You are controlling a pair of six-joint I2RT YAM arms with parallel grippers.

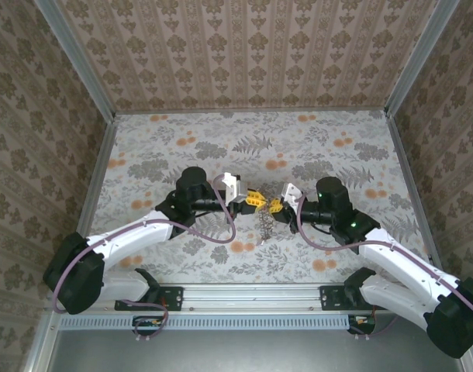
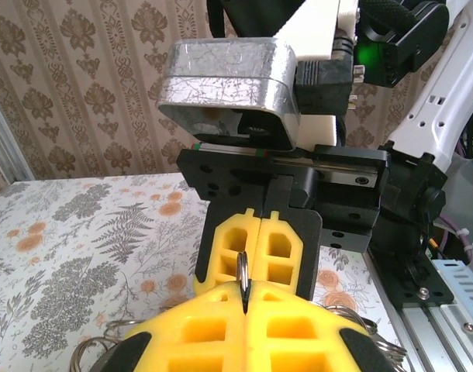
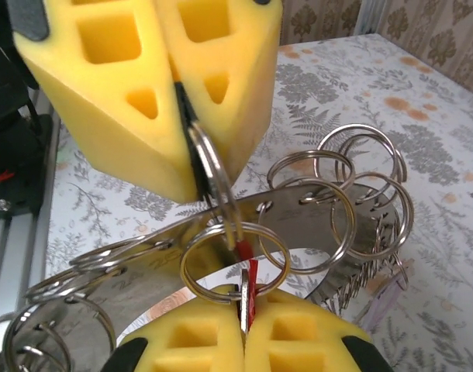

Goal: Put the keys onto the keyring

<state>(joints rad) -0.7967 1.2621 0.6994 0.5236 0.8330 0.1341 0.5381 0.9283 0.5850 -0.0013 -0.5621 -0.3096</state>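
Red key [image 3: 250, 283] tight inside the right claw [image 3: 244, 324]

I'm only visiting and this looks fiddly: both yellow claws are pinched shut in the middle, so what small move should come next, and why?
Probably the right gripper should ease its red key a touch forward into the ring, while the left gripper holds that ring steady. Both grippers are clamped shut, and the key's tip seems to sit right at the ring's near edge.
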